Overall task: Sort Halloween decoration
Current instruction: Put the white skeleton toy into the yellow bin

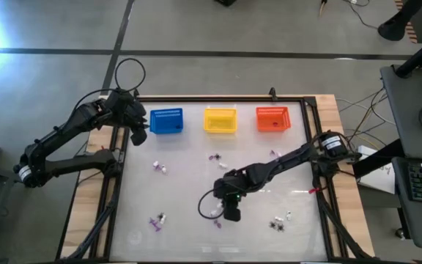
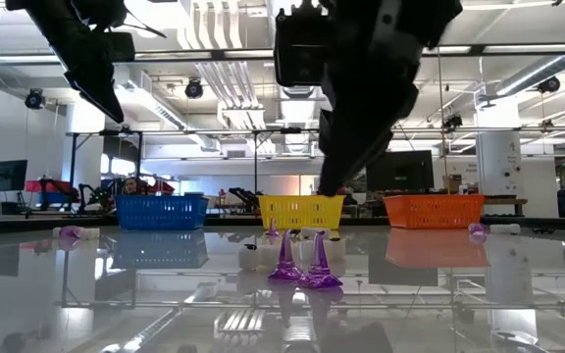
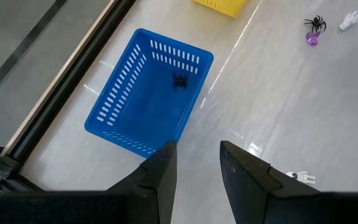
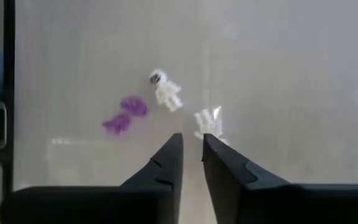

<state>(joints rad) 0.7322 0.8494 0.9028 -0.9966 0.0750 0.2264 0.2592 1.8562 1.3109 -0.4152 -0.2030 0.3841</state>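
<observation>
Looking straight down on your table (image 1: 196,242), three baskets (image 1: 220,119) line the twelve o'clock edge, one (image 1: 165,121) toward eleven, one (image 1: 273,119) toward one. Your left gripper (image 1: 138,134) hangs just beside the eleven o'clock basket, which holds one trinket (image 3: 179,80). Your right gripper (image 1: 231,213) sits near six o'clock of centre, with other trinkets (image 1: 216,213) beside it and more (image 1: 280,222) toward five.
</observation>
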